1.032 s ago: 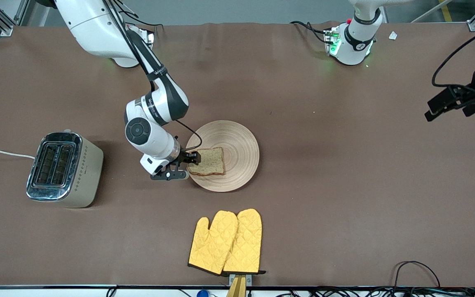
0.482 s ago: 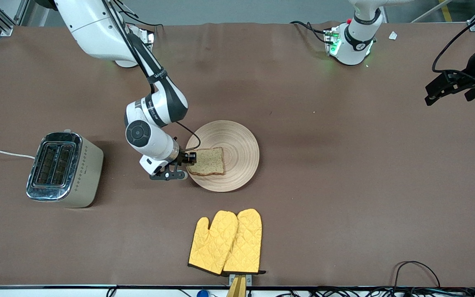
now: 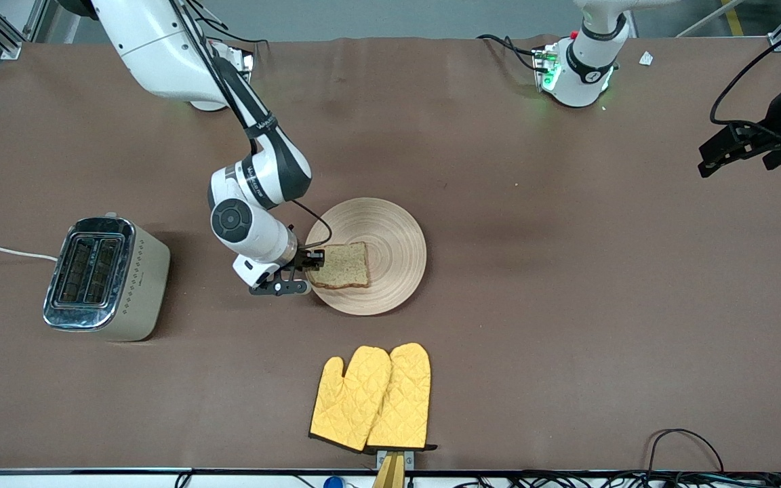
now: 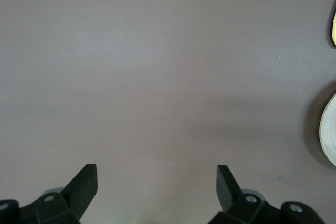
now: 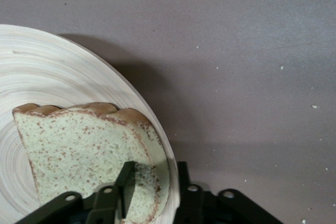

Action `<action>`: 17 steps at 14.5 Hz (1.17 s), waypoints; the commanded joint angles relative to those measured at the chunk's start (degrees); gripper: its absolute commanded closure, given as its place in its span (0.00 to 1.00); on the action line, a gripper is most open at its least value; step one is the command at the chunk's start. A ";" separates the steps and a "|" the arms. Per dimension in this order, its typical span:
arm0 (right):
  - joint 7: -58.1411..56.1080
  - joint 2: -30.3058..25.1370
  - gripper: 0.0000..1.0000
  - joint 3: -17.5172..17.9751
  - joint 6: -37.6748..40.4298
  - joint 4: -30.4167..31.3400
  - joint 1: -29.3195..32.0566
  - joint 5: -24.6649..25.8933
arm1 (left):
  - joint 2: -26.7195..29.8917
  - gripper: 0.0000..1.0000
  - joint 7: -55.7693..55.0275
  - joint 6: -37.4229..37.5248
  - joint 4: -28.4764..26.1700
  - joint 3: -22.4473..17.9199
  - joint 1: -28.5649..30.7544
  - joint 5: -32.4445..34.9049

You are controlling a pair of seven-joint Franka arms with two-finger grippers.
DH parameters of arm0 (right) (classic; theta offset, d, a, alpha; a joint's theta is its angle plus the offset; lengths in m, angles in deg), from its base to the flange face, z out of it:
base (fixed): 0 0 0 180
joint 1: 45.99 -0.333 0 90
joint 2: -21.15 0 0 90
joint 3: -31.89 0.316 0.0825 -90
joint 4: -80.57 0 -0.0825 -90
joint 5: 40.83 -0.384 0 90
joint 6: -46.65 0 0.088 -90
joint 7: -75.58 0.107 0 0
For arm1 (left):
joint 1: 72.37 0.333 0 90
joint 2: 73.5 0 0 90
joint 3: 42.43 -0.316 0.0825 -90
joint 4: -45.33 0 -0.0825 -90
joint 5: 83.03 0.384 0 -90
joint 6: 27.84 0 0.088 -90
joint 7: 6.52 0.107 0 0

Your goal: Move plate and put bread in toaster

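Observation:
The light-wood plate (image 3: 390, 234) lies mid-table with the brown bread slice (image 3: 344, 264) on the part of it toward the right arm's end. My right gripper (image 3: 314, 258) is at that rim. In the right wrist view one finger (image 5: 126, 177) presses on the bread (image 5: 79, 145) and the other (image 5: 182, 174) stands outside the plate's rim (image 5: 157, 124), so rim and bread edge are between the closing fingers. The beige toaster (image 3: 102, 278) stands at the right arm's end, slots up. My left gripper (image 3: 709, 163) hangs open and empty (image 4: 155, 182) over the left arm's end of the table.
A pair of yellow oven mitts (image 3: 373, 396) lies nearer the front camera than the plate. The toaster's white cord (image 3: 4, 251) runs off the table's end. The plate's rim (image 4: 329, 137) and a mitt tip (image 4: 334, 27) show in the left wrist view.
My left arm has swung upward in the front view, away from the camera. My right gripper has shifted a little at the plate's rim; plate and bread have stayed put.

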 commanded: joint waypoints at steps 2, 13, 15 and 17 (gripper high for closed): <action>1.46 -0.58 0.70 -0.18 0.03 0.47 -1.06 -0.84 | -0.39 0.00 1.09 0.23 0.95 -0.15 -0.11 1.13; 1.64 -1.02 1.00 -0.35 3.43 -1.54 -0.97 -0.06 | -0.65 0.00 1.09 0.05 1.04 -0.15 -0.02 1.13; 1.73 -1.63 1.00 -0.70 6.69 -3.12 -0.54 1.00 | -0.65 0.00 1.09 0.05 1.04 -0.15 -0.11 1.13; 1.73 -3.82 1.00 -2.27 13.96 -6.19 -0.27 1.62 | -0.65 0.00 1.09 0.05 0.95 -0.06 -0.11 1.04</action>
